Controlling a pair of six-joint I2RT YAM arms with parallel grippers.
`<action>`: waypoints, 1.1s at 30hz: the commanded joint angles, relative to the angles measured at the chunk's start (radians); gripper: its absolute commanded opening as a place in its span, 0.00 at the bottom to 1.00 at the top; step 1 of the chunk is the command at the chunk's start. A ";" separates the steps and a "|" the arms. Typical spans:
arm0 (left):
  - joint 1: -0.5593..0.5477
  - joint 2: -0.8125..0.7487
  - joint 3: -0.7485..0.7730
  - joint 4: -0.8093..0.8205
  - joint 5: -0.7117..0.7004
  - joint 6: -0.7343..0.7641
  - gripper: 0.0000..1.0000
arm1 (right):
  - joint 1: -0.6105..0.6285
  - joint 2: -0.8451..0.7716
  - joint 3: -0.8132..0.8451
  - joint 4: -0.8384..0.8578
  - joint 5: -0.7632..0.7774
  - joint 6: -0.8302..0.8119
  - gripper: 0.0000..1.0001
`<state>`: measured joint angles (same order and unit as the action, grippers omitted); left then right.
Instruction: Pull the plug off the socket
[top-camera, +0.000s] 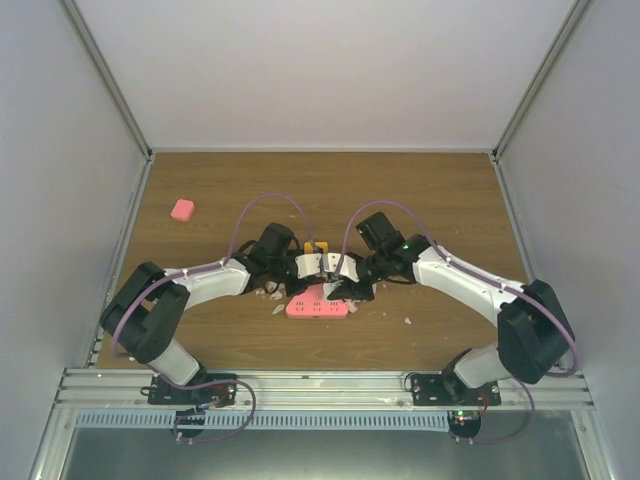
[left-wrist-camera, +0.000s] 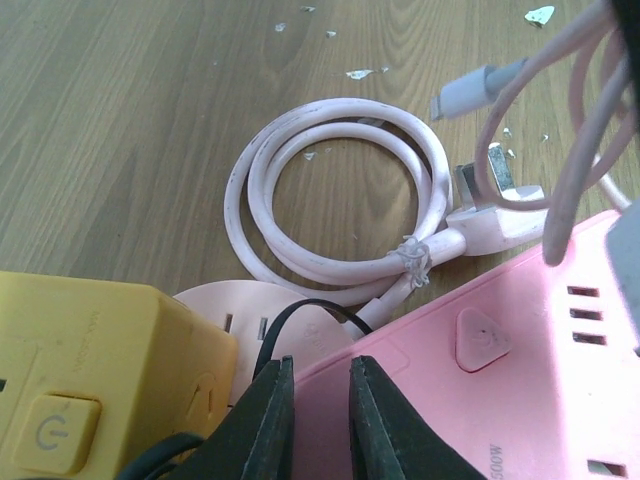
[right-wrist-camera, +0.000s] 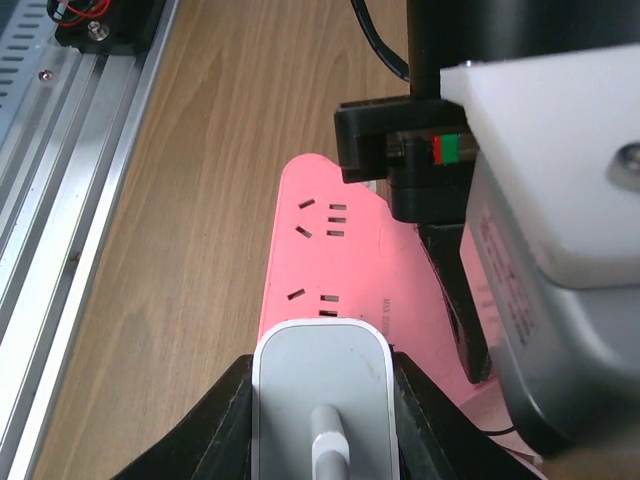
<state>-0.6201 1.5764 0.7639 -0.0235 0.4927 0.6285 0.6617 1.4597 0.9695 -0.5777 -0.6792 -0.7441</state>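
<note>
Top view: light is even and diffuse, coming from overhead. The white walls are bright with no clipping. The tabletop is mid-toned, and shadows under the arms are soft and short. Detail is slightly soft, and wall lines splay toward the corners.

Left wrist view: pale sheen on the wood at 11 o'clock. The cable coil at centre is sharp. The yellow block at 8 o'clock is slightly soft.

Right wrist view: the pink power strip at centre is in focus. The white plug at 6 o'clock is soft-edged. The white housing at 3 o'clock is bright and blurred.
</note>
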 joint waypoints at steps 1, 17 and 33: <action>-0.002 0.060 -0.023 -0.280 -0.047 0.005 0.20 | -0.009 -0.069 -0.014 -0.019 -0.012 0.007 0.08; 0.014 -0.065 0.218 -0.493 0.116 -0.005 0.39 | -0.071 -0.167 0.009 -0.027 -0.057 0.041 0.08; 0.071 -0.274 0.484 -0.531 0.007 -0.143 0.74 | -0.250 -0.154 0.237 0.080 -0.210 0.294 0.08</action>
<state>-0.5617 1.3560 1.1992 -0.5800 0.5701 0.5339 0.4599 1.3064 1.1553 -0.5743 -0.8169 -0.5831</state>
